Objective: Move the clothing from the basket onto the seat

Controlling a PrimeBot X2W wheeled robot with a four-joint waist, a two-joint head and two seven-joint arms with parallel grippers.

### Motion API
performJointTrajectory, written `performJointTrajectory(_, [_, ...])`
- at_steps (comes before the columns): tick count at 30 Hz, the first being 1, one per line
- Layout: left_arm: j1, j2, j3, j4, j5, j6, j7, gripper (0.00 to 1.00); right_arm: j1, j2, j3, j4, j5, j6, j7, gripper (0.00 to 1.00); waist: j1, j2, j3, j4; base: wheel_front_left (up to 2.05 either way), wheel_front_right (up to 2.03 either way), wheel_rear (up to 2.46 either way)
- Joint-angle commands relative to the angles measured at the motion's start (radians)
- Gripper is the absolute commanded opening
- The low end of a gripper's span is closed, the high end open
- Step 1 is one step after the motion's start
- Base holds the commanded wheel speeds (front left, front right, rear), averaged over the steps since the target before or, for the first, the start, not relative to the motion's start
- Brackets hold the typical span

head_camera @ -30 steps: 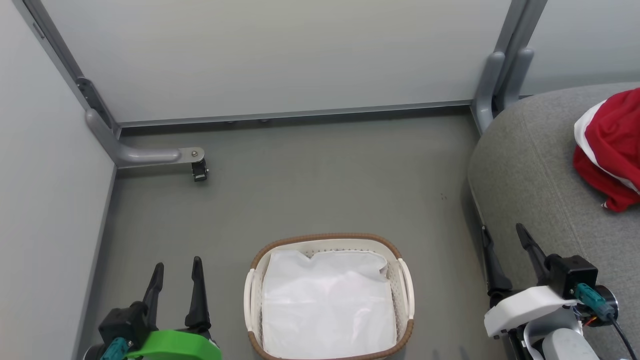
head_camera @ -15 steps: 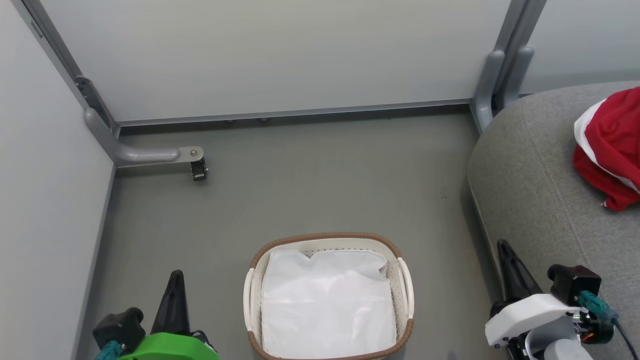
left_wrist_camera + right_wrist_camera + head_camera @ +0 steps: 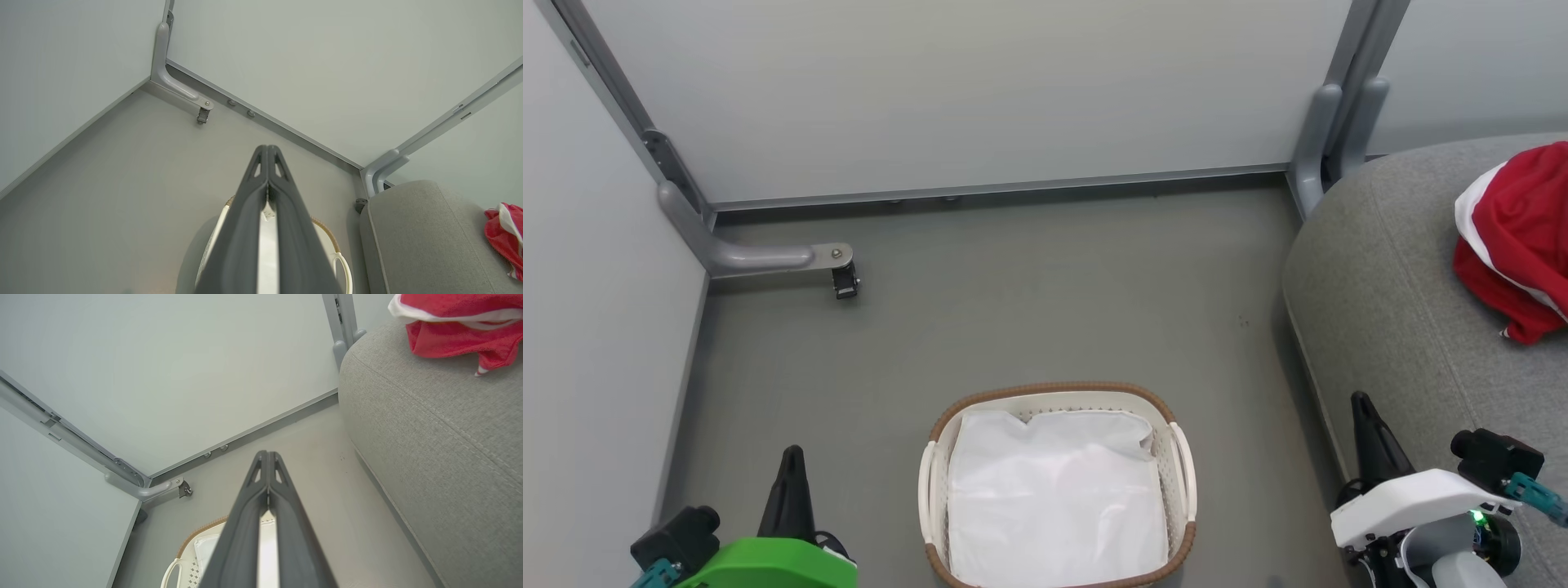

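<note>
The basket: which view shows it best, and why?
Head view: the basket shows nearly whole from above, white sheet inside. In the wrist views the shut left end effector and right end effector hide much of it; rim and a handle show.

A white sheet (image 3: 1058,498) lies spread out. The floor (image 3: 1029,310) is grey. Pale walls (image 3: 972,90) stand behind. A grey metal foot (image 3: 760,258) sits in the corner.

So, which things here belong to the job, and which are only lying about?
Belong to the job:
clothing, red, already on the seat
basket
seat

Only lying about:
white sheet, in the basket
bracket, grey, in the corner
floor
</note>
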Motion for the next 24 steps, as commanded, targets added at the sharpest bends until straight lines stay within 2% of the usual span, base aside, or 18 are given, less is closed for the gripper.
performJointTrajectory(1, [-0.033,0.003,0.012,-0.018,-0.041,-0.007,0.008,0.00,-0.017,-0.004,-0.007,-0.020,0.044,0.000,0.010,0.00,0.0000,0.0000,-0.001,-0.001,0.00,0.00,0.00])
performJointTrajectory(24, [-0.063,0.004,0.060,-0.029,-0.327,-0.022,0.093,0.00,-0.024,-0.007,-0.033,-0.038,0.360,0.000,0.094,0.00,0.0000,0.0000,-0.008,-0.010,0.00,0.00,0.00])
